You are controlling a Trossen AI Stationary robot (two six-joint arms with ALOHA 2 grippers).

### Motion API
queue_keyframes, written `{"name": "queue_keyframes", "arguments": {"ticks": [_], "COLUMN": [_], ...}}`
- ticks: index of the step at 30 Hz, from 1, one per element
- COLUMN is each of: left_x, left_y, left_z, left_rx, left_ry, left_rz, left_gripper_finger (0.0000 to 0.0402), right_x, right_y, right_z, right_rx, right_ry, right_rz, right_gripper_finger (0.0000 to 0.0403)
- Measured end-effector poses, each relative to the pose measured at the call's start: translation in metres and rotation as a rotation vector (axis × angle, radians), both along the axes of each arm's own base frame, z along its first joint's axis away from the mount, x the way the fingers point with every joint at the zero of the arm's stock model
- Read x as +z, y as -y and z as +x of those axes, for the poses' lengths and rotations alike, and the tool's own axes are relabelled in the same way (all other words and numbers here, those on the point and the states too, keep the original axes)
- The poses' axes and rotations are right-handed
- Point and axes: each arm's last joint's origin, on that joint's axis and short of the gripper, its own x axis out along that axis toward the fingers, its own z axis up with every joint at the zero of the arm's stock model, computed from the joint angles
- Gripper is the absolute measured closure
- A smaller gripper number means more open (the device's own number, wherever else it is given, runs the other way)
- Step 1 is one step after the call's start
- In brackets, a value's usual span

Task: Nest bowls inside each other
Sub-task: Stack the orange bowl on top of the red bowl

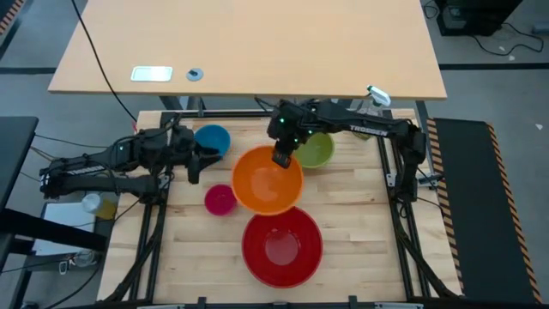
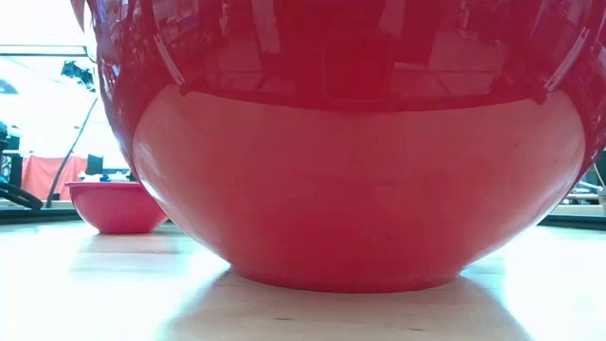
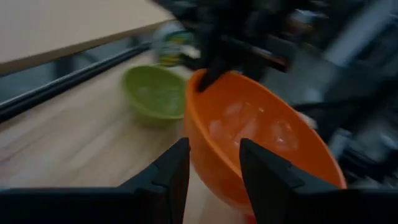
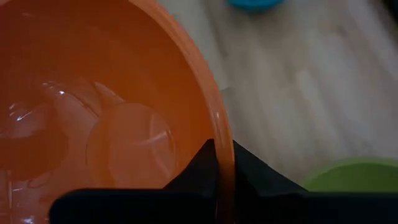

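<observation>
An orange bowl (image 1: 268, 182) hangs tilted above the table's middle, with my right gripper (image 1: 282, 158) shut on its far rim. A big red bowl (image 1: 282, 246) stands on its base near the front edge. A small pink bowl (image 1: 220, 199) sits to the orange bowl's left. Behind them stand a blue bowl (image 1: 212, 140) and a green bowl (image 1: 316, 150). My left gripper (image 1: 196, 163) hovers open beside the blue bowl, with nothing between its fingers (image 3: 174, 168). My right gripper pinches the orange bowl's rim (image 4: 219, 127), one finger (image 4: 198, 168) inside the bowl and one (image 4: 255, 171) outside. The fingers slant down from the far right. The bowl (image 3: 255, 137) hangs tilted below them, clear of the table.
The wooden table (image 1: 360, 223) has bare room at its near left and right corners. A dark frame rail (image 1: 395, 172) runs along the right side. A larger desk (image 1: 257, 43) stands beyond the far edge. The low view is mostly filled by the red bowl (image 2: 360, 161).
</observation>
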Motion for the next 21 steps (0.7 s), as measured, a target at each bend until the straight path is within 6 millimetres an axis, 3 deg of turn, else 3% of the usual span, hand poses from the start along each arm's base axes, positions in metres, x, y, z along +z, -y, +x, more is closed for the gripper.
{"name": "queue_keyframes", "arguments": {"ticks": [9, 15, 21], "left_x": [-0.001, -0.005, -0.005], "left_y": [0.017, 0.018, 0.016], "left_z": [0.002, 0.003, 0.004], "left_rx": [-0.151, -0.020, 0.072], "left_ry": [-0.004, -0.037, -0.023], "left_rz": [0.019, -0.014, -0.082], "left_gripper_finger": [0.0257, 0.0257, 0.0257], "right_x": [0.003, -0.017, -0.032], "right_y": [-0.074, -0.123, -0.152], "right_z": [0.004, 0.014, 0.014], "right_rx": [0.224, 0.374, 0.414], "right_ry": [-0.016, -0.065, -0.102], "right_rz": [0.051, -0.012, -0.183], "right_gripper_finger": [0.0374, 0.0374, 0.0374]}}
